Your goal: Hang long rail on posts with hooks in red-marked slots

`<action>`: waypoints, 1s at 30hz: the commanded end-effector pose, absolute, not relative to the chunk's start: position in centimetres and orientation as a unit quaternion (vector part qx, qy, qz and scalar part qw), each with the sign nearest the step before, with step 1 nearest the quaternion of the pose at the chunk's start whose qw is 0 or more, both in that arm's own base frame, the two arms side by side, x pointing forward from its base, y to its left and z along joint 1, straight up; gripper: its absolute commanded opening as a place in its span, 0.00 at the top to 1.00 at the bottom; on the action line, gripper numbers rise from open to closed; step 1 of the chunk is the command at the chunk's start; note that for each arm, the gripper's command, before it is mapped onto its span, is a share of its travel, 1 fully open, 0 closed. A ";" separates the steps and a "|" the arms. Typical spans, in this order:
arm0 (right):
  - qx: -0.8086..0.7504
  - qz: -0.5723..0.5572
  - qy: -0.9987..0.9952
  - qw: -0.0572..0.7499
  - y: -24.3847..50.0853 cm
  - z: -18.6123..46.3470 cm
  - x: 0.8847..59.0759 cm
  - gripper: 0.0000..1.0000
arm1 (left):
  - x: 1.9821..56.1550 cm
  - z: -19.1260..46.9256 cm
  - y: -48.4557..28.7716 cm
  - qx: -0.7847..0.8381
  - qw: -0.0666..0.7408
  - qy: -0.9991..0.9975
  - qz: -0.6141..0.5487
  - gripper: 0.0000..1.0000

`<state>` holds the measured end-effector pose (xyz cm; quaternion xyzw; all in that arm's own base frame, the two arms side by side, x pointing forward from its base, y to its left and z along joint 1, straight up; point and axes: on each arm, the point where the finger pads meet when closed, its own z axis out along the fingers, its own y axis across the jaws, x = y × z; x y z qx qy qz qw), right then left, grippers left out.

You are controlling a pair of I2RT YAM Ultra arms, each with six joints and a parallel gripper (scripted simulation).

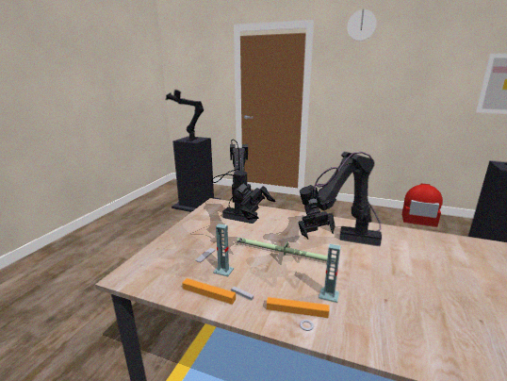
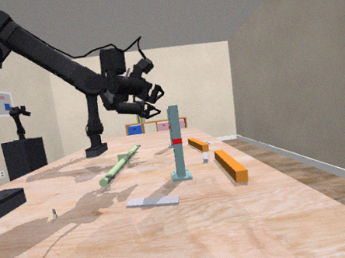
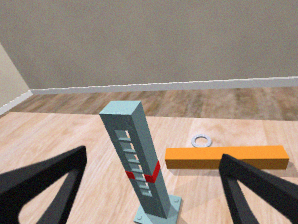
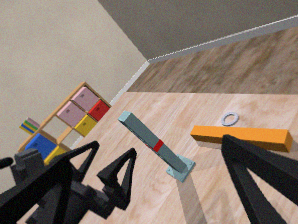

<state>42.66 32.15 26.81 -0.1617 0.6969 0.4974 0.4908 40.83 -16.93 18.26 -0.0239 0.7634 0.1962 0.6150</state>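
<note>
The long light-green rail lies flat on the table between the two arms and the posts; it also shows in the exterior view. Two teal slotted posts stand upright, each with a red mark: one post near the rail's left end and the other post near its right end. My left gripper hovers open and empty above the rail's middle, facing that second post. My right gripper is open and empty, raised and reaching forward, high above the rail. The left gripper also shows in the right wrist view.
Two orange blocks lie in front of the posts. Two flat grey strips, a metal ring and a small bolt lie loose on the table.
</note>
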 end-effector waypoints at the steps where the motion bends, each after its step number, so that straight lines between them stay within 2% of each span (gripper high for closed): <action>1: -0.164 0.499 0.691 0.497 32.1 27.6 42.6 0.00 | 40.9 18.8 -17.0 -0.029 0.620 0.760 0.192 0.00; 18: -0.164 0.499 0.691 0.497 32.1 27.6 42.6 0.00 | 40.9 18.8 -17.0 -0.029 0.620 0.760 0.192 0.00; 30: -0.131 0.292 0.740 0.592 25.4 23.3 42.0 0.00 | 39.7 16.9 -15.4 0.006 0.627 0.776 0.074 0.00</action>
